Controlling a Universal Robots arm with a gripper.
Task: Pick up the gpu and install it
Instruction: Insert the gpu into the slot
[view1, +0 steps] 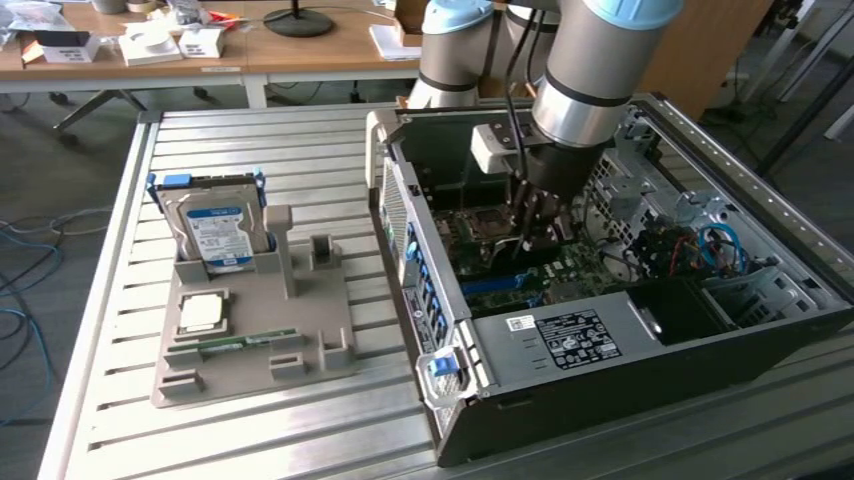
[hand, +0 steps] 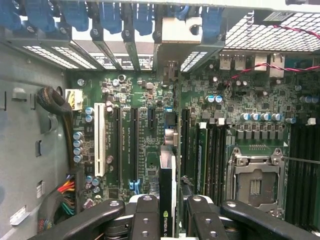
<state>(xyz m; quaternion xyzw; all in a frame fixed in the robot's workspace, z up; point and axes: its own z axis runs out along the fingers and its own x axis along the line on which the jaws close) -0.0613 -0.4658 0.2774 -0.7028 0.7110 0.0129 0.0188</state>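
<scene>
Exterior high above case (view1: 461, 400), wrist close over motherboard (hand: 145, 135), perhaps shared

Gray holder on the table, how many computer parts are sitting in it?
3. A hard drive stands upright at its far end, a square chip lies flat mid-holder, and a green memory stick lies nearest the camera. Its posts might hide more.

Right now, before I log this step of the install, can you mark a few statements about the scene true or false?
1. The gripper grips the gpu inside the computer case. True.
2. The hard drive lies inside the case. False: it stands upright in the grey fixture beside the case.
3. A cooler covers the processor socket. False: the socket is bare.
4. A memory stick lies on the fixture. True.
</scene>
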